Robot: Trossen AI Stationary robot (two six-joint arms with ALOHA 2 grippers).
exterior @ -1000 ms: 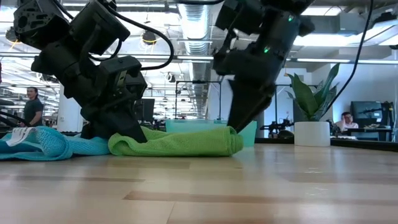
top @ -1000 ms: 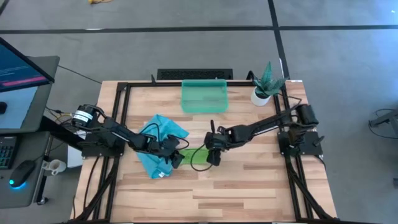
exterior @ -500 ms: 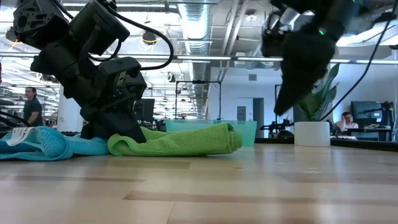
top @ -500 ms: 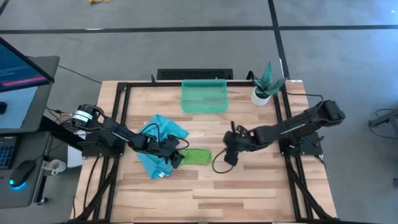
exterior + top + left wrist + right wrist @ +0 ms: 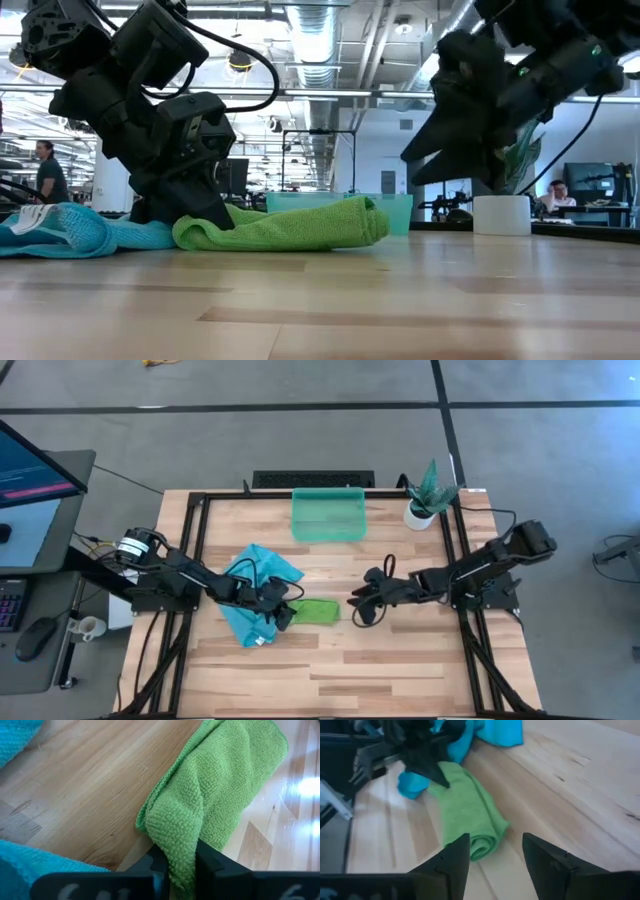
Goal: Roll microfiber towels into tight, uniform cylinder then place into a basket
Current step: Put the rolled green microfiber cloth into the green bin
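In the low view the bare wooden table (image 5: 330, 310) fills the bottom of the frame. Just behind it, left of centre, lies the green towel (image 5: 285, 228), a loosely rolled bundle stretched along the boards. The left gripper (image 5: 190, 205) comes down on its left end; the left wrist view shows both dark fingers (image 5: 207, 862) pinched almost together on a fold of that cloth. At the far left edge the blue towel (image 5: 60, 232) lies crumpled flat, touching the green one, with its white tag (image 5: 28, 222) on top.

In the upper right of the low view the right gripper (image 5: 425, 170) hangs above the table, clear of the cloth. In the right wrist view its fingers (image 5: 452, 862) stand wide apart with nothing between them, the rolled end of the green towel (image 5: 470, 820) lying on the boards beyond.

From above, the green towel (image 5: 315, 611) sits near the middle of the frame, the left gripper (image 5: 285, 613) at its left end and the right gripper (image 5: 362, 603) just to its right, apart from it. The blue towel (image 5: 258, 588) spreads up and left of the green one.

Farther off, the basket (image 5: 328, 514) stands at the upper centre of the table, well apart from both towels. A white pot with a plant (image 5: 424, 500) stands to its right.
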